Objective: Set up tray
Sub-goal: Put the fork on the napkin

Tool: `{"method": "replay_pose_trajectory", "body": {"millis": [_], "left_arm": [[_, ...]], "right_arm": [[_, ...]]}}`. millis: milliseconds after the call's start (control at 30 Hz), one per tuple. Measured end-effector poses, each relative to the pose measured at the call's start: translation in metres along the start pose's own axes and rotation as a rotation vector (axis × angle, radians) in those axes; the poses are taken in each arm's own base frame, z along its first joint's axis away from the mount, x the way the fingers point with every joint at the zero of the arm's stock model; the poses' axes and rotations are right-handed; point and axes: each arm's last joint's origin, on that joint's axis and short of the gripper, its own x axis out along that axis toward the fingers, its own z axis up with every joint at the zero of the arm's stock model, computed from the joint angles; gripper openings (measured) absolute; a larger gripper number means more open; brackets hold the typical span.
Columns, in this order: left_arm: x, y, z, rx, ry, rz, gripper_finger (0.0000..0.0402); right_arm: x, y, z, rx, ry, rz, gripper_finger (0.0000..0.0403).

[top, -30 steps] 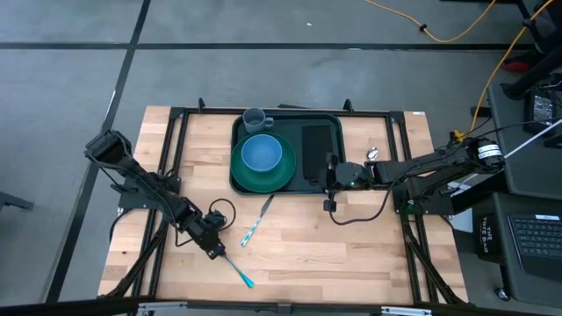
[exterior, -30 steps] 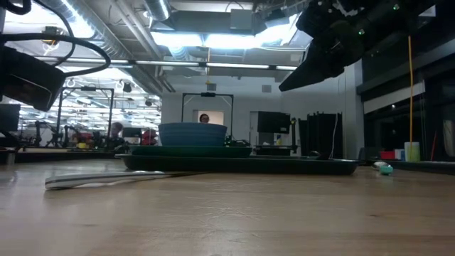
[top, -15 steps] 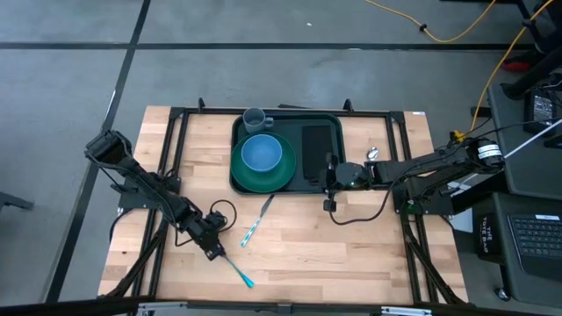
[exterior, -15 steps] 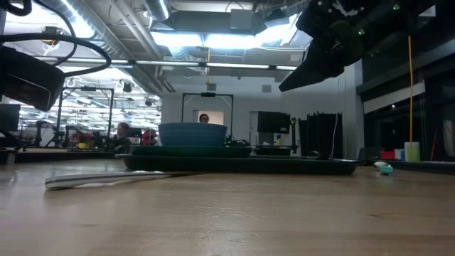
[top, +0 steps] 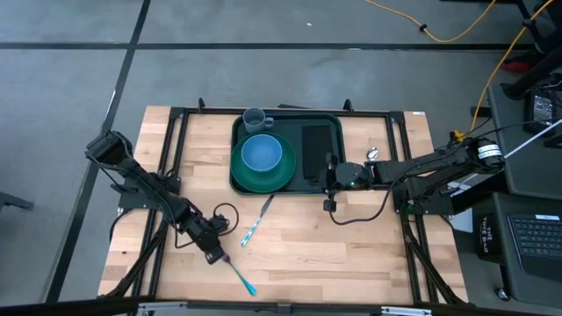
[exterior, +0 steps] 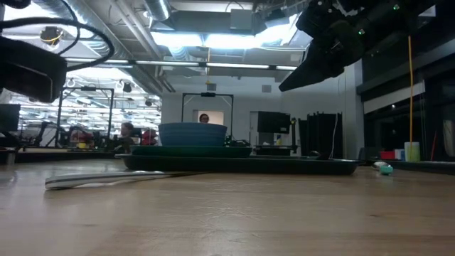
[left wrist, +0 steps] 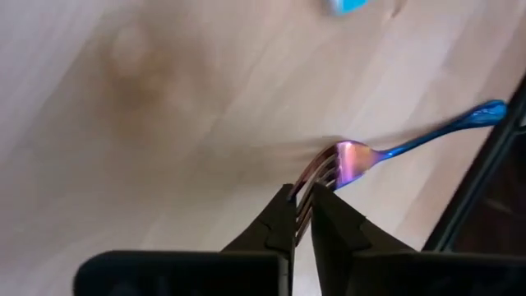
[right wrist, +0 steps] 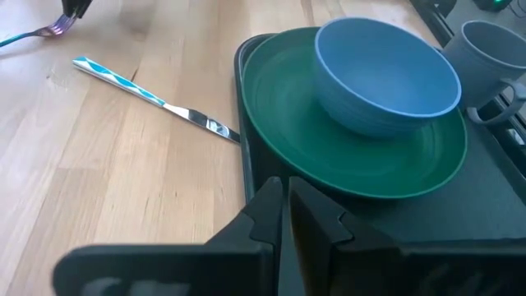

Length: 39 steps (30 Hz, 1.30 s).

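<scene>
A fork (top: 237,272) with a blue handle lies near the table's front left, and my left gripper (top: 215,255) is shut on its pronged end. The dark green tray (top: 327,175) sits at the far middle. It carries a green plate (top: 263,178) with a blue bowl (top: 261,153), a grey cup (top: 255,118) and a black napkin (top: 314,149). My right gripper (top: 330,186) hovers shut over the tray's near right rim, with nothing between its fingers (right wrist: 271,215). My left gripper pinches the fork's tines (left wrist: 311,187) between its two fingertips. The fingers slant down from the table's far left and lie along the fork. The blue handle (left wrist: 460,122) points away from the gripper; whether it still rests on the wood I cannot tell.
A knife (top: 255,225) with a blue striped handle lies on the wood just in front of the tray, its blade tip near the plate. A small shiny spoon (top: 372,154) lies right of the tray. Bare wood spreads across the near half of the table.
My left gripper has shut on the fork's tines. The fork's handle end has shifted slightly toward the table's near edge.
</scene>
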Motion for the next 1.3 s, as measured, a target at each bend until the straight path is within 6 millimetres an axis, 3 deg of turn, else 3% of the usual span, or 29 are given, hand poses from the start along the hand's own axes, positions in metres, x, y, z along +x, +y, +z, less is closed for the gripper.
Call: {"method": "replay_pose_trajectory", "body": {"millis": [267, 667, 967, 1300], "left_arm": [[-0.003, -0.005, 0.003, 0.002, -0.085, -0.040, 0.0004], [-0.038, -0.012, 0.017, 0.123, -0.526, -0.065, 0.0000], [-0.055, -0.010, 0.036, 0.182, -0.699, -0.024, 0.0000], [-0.072, -0.001, 0.070, 0.337, -0.912, 0.171, 0.0001]], "right_arm": [[0.000, 0.000, 0.000, 0.004, 0.000, 0.000, 0.0031], [0.000, -0.001, -0.001, -0.002, 0.010, -0.034, 0.0031], [0.000, -0.001, -0.001, -0.032, 0.008, -0.035, 0.0031], [-0.002, -0.009, 0.009, -0.193, -0.048, -0.294, 0.0031]]}}
